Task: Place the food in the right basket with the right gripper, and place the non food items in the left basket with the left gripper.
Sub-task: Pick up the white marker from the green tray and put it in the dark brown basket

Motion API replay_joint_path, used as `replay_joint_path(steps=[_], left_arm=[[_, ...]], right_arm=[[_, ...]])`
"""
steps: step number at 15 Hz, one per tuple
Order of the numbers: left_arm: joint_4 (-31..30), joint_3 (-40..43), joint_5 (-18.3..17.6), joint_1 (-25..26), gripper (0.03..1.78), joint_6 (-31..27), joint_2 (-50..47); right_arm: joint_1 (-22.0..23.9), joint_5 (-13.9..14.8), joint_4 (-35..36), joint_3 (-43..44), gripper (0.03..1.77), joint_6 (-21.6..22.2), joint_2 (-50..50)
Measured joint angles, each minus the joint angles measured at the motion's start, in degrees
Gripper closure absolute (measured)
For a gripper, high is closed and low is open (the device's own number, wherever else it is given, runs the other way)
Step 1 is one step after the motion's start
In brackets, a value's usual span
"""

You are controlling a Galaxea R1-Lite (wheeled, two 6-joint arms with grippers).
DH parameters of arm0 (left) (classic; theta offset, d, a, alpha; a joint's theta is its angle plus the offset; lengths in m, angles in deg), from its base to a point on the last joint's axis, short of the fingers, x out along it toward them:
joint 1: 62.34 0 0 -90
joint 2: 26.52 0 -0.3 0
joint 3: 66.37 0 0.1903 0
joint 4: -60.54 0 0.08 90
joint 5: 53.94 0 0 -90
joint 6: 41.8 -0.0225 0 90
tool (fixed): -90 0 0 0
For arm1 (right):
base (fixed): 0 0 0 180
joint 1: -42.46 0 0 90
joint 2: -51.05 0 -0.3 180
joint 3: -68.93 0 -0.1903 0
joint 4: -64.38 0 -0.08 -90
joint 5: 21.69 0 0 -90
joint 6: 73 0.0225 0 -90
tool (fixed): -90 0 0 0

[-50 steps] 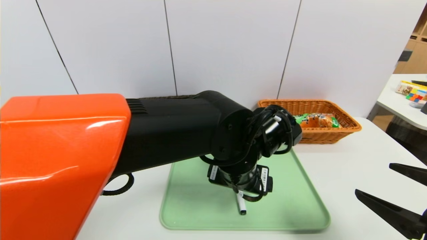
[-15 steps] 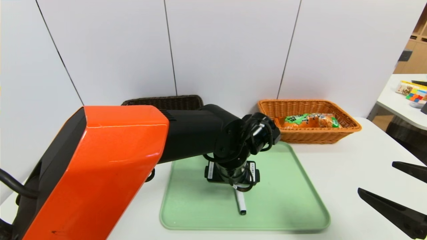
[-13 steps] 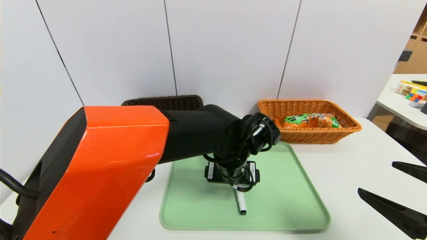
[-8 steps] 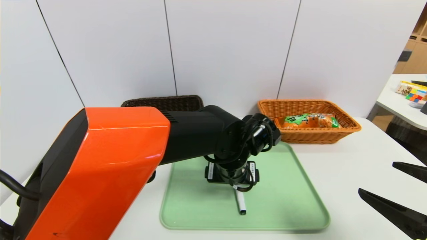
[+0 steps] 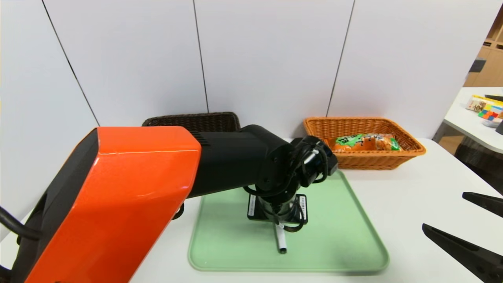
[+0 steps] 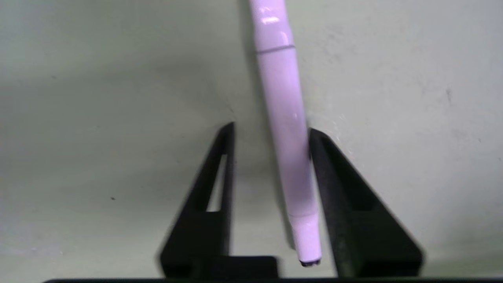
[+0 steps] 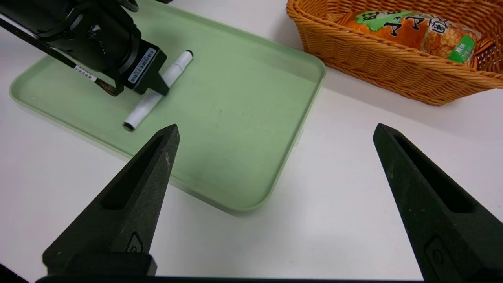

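Observation:
A white pen [image 5: 280, 243] lies on the green tray [image 5: 346, 236]. My left gripper [image 6: 271, 129] points down over it, closing on the pen [image 6: 287, 137], which rests against one finger; the other finger is blurred. From the right wrist the left gripper [image 7: 157, 88] sits on the pen [image 7: 146, 108] mid-length. An orange and green food packet [image 5: 363, 142] lies in the orange right basket [image 5: 393, 161]. The dark left basket [image 5: 192, 120] stands behind my left arm, its inside hidden. My right gripper [image 7: 275, 129] hangs open and empty over the table, near the tray's right corner.
My orange and black left arm [image 5: 118, 196] covers the left side of the table. A side table [image 5: 477, 122] with a colour cube and boxes stands far right. The white wall runs close behind both baskets.
The left gripper's jaws closed in on the pen and the wrist shifted slightly right and nearer. The pen moved a little. The right arm has not moved.

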Motion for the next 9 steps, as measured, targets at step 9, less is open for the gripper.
replay_joint_path(steps=[9], left_arm=[[-0.09, -0.11, 1.43, -3.5, 1.65, -1.93, -5.81]], right_arm=[[0.09, -0.01, 0.0, -0.15, 0.1, 0.06, -0.21]])
